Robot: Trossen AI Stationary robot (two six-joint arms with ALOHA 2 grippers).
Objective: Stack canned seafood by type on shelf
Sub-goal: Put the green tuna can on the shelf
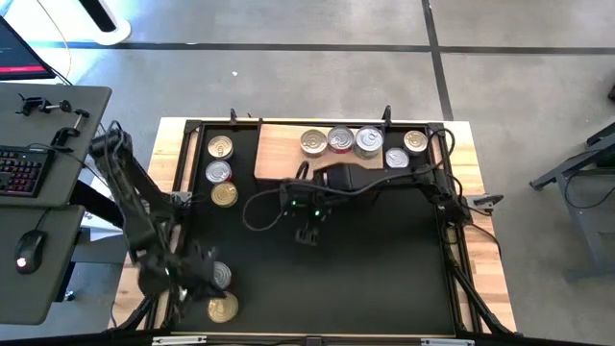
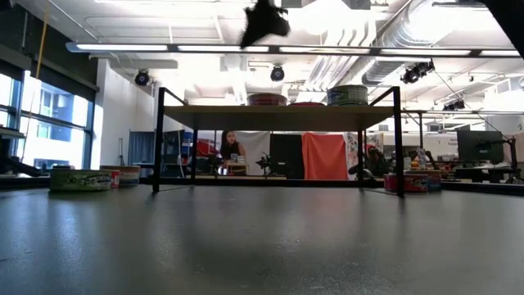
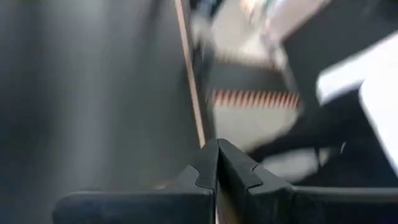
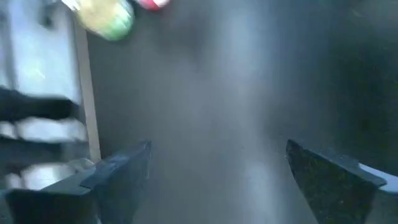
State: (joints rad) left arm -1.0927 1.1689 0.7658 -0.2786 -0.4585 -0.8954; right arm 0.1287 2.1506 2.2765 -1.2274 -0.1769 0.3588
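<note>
The shelf (image 1: 284,152) is a light wooden board on thin black legs at the mat's far middle; in the low view the shelf (image 2: 278,107) stands over the mat. Several tins (image 1: 369,142) rest on its right half. Three more tins (image 1: 219,171) stand in a row on the mat left of it. Two tins (image 1: 221,291) sit at the near left corner. My left gripper (image 1: 197,271) (image 3: 217,167) is shut and empty, just left of those two. My right gripper (image 1: 307,233) (image 4: 217,171) hangs open above the mat's middle, holding nothing.
A black mat (image 1: 384,269) covers the wooden table (image 1: 480,279); its middle is bare. A desk with keyboard and mouse (image 1: 29,192) stands left of the table. People and furniture show in the room beyond the shelf.
</note>
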